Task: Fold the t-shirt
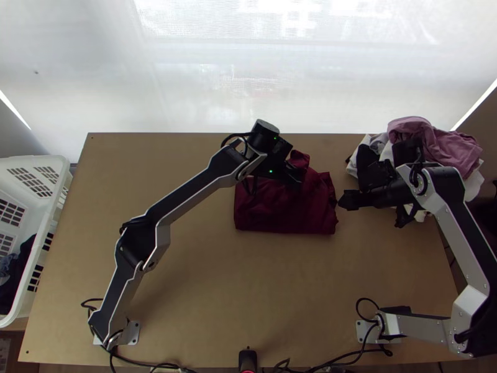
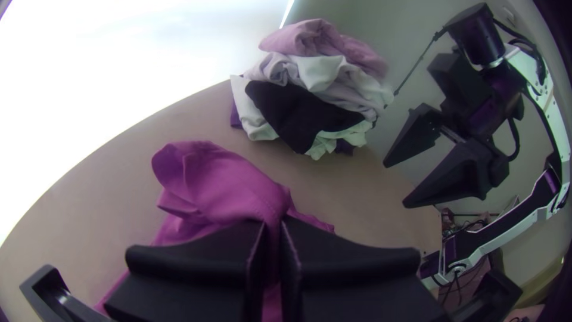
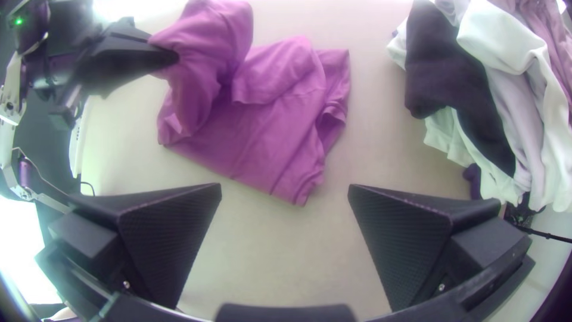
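Note:
The dark red t-shirt [image 1: 279, 208] lies partly folded at the table's middle, its near edge fairly straight and its far part bunched. My left gripper [image 1: 297, 175] is over its far part; in the left wrist view that gripper [image 2: 273, 238] is shut on a pinch of the shirt [image 2: 220, 185]. The right wrist view shows this raised, gathered part beside loose layers of the shirt [image 3: 268, 125]. My right gripper [image 1: 349, 200] hangs just right of the shirt, and in its own wrist view the gripper [image 3: 285, 191] stands open with nothing between its fingers.
A heap of pink, white and black clothes [image 1: 428, 146] lies at the table's far right corner, beside and beneath the right arm. A white laundry basket [image 1: 53, 205] holding dark cloth stands off the left edge. Bare tabletop [image 1: 248, 286] stretches nearer than the shirt.

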Available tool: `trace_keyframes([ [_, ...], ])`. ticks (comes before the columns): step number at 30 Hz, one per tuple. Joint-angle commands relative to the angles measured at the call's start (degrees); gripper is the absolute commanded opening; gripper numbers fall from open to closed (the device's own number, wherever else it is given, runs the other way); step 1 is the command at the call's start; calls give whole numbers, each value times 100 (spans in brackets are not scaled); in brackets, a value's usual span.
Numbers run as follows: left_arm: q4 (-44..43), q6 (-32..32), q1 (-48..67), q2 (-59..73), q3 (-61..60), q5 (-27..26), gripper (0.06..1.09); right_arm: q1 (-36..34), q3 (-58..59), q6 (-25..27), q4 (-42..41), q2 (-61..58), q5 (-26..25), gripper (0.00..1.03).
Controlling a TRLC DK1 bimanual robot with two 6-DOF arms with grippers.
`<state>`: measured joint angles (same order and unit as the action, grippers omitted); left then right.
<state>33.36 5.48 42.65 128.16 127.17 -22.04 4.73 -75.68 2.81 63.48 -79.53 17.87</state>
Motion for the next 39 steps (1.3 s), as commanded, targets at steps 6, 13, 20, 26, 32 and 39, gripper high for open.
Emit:
trace_keyframes([
  [6,-322,252,226,535,106,-494,83,-43,212,-17,-11,42,6,99],
  [13,30,657,94,-265,115,-503,104,28,212,27,-214,-160,6,99],
  [20,1339,437,-1022,-951,-175,-503,104,485,-149,27,-688,-643,6,99],
  [26,1656,15,-1655,-1460,-1670,-503,104,1513,-1344,-35,-934,-1856,6,99],
  [32,1550,-73,-1646,-1566,-2364,-494,104,1961,-1300,-96,-1136,-2585,112,99],
  [39,1445,-20,-1497,-1364,-2390,-441,104,1329,220,27,-1655,-2199,208,99],
])
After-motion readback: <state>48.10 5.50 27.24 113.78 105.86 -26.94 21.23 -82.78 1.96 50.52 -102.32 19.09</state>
